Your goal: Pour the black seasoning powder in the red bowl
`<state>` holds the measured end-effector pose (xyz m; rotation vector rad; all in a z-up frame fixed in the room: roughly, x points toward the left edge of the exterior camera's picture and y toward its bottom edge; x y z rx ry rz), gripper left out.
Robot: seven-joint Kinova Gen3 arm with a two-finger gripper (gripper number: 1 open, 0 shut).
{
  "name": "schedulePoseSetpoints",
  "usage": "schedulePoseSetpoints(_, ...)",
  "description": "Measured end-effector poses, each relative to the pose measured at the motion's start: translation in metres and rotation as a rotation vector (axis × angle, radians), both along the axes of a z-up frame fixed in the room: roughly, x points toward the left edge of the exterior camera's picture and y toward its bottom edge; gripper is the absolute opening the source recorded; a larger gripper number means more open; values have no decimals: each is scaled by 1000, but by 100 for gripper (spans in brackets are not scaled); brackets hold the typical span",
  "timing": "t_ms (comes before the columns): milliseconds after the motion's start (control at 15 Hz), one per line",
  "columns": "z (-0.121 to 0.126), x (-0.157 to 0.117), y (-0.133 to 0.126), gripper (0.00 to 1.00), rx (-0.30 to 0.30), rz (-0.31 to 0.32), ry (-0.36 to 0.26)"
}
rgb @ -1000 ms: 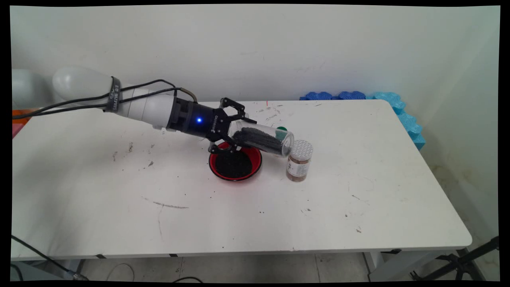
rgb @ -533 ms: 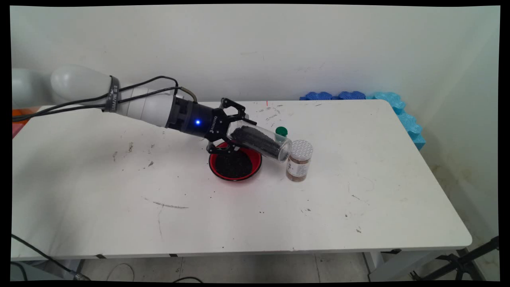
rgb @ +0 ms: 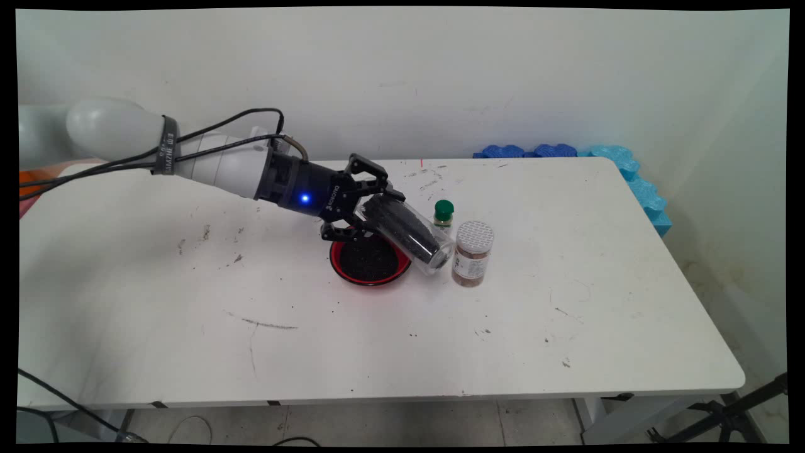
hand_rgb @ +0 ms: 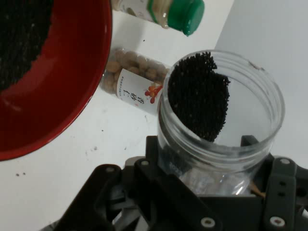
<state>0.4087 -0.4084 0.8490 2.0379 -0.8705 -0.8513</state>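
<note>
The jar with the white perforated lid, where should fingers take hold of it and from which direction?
Probably the jar by its round body below the lid, from the right or front: it stands upright, and that side is open. On its left hang the gripper and its tilted clear container; the green-capped bottle stands behind.

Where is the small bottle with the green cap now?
In the main view, the green-capped bottle stands right of centre on the table, just behind the jar with the white perforated lid and right of the tilted clear jar in the gripper.

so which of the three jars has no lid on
The clear jar of black grains in the pincer; the green-capped bottle and white-lidded jar stand closed.
</note>
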Motion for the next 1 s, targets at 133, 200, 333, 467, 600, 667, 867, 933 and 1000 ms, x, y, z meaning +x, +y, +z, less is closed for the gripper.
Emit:
schedulePoseSetpoints(133,5,-1,2,0,-58,-42,-29)
schedulePoseSetpoints(200,8,-1,3,0,-88,-63,-45)
schedulePoseSetpoints(333,14,-2,5,0,-162,-114,-82)
schedulePoseSetpoints(467,20,-2,6,0,-225,-157,-112)
schedulePoseSetpoints(600,27,-3,7,0,-289,-200,-141)
schedulePoseSetpoints(667,30,-4,8,0,-316,-219,-152)
schedulePoseSetpoints(867,39,-7,10,0,-419,-289,-188)
schedulePoseSetpoints(933,43,-9,11,0,-458,-315,-201)
schedulePoseSetpoints(1000,46,-10,11,0,-490,-336,-211)
